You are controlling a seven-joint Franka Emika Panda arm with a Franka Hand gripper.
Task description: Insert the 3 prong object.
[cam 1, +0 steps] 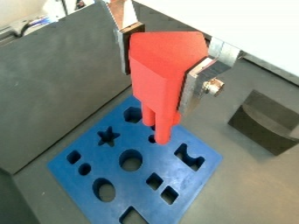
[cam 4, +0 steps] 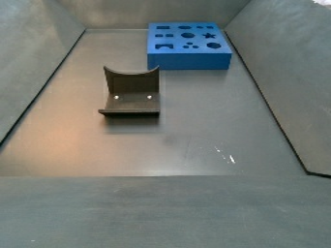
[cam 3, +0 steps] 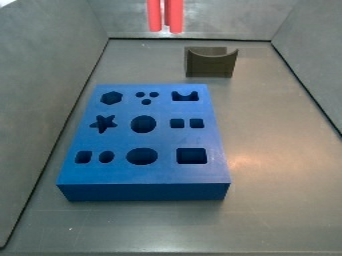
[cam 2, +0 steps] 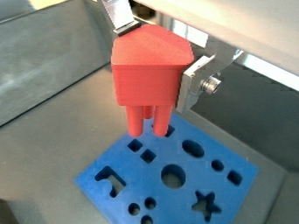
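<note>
My gripper (cam 1: 162,61) is shut on the 3 prong object (cam 1: 158,80), a red plastic piece with a blocky head and long parallel prongs pointing down. It also shows in a wrist view (cam 2: 146,79) with the gripper (cam 2: 158,52) around its head. The silver fingers (cam 1: 197,80) clamp both sides of the head. The prongs hang above the blue block (cam 1: 158,166) with shaped holes, near one edge of it; I cannot tell if the tips touch it. In a side view only the red prongs (cam 3: 163,12) show at the top edge, well above the blue block (cam 3: 160,140).
A dark olive curved holder (cam 3: 210,62) stands on the floor beyond the blue block; it also shows in a side view (cam 4: 130,94) and in a wrist view (cam 1: 267,122). Grey sloping walls enclose the floor. The blue block sits toward the near left.
</note>
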